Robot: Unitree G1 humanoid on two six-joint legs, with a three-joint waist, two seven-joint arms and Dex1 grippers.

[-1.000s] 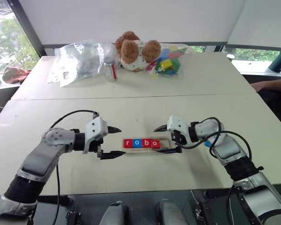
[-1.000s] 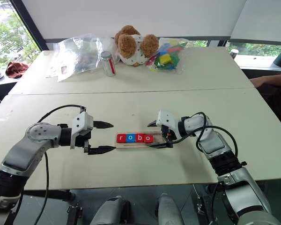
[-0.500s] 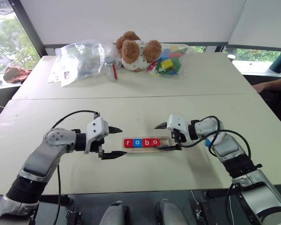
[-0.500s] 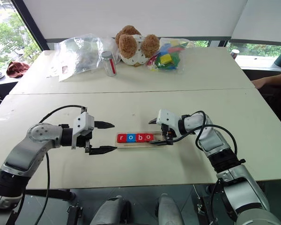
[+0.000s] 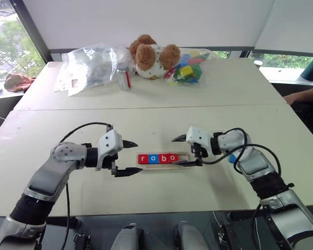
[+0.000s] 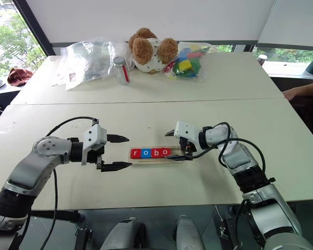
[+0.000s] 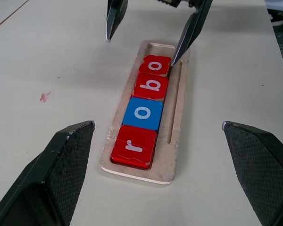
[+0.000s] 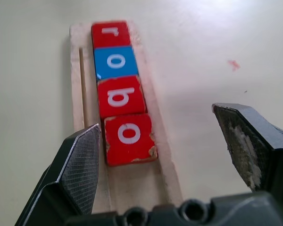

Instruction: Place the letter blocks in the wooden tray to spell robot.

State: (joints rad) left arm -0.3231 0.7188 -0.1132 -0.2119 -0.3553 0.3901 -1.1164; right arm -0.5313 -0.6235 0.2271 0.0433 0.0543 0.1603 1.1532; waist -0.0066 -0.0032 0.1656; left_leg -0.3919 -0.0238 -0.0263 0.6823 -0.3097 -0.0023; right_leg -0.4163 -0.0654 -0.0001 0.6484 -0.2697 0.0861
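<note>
1. This looks like a robotics lab or test room set up in an office-type space, not a home.
2. Two plain pale tables are pushed together into one big surface [image 5: 146,120], with the seam running across it.
3. Large windows [image 5: 2,41] with dark frames line the far side, trees outside, and white roller blinds [image 5: 146,21] are drawn down over most of the glass.
4. Along the far edge of the surface sit test props: a teddy bear [image 5: 148,56], clear plastic bags [image 5: 88,67], a bag of coloured toy blocks [image 5: 188,66] and a small jar [image 5: 123,75].
</note>
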